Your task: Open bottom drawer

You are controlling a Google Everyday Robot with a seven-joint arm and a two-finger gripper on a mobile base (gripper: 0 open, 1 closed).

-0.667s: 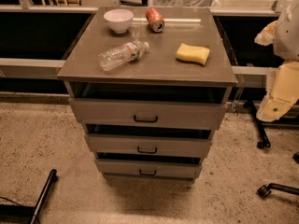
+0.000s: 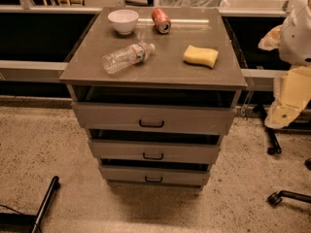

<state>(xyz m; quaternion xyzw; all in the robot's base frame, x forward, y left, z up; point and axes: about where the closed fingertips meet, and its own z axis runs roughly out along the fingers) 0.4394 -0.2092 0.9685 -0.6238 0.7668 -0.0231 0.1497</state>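
Hardly anything is changing since the earlier frame. The cabinet [image 2: 228, 120] is sitting in the same place in my view, and the gripper [image 2: 282, 111] is still hanging at the right edge, beside the cabinet's right flank and well apart from every handle. It is released, not clenched.

I am judging the task as barely begun. The bottom drawer [image 2: 121, 174], lowest of the three fronts, is sitting just above the floor [image 2: 48, 144] with its small black handle [image 2: 153, 179] untouched.

I am reading the coming approach as a sweep down and leftward to that handle. The floor in front of the drawer is lying open. I am watching a black bar [image 2: 43, 203] at lower left and a chair caster [image 2: 274, 198] at lower right. The middle drawer [image 2: 112, 150] is sitting directly above the target and the cabinet top [image 2: 160, 72] is overhanging all three, so I am expecting little headroom at the handle.
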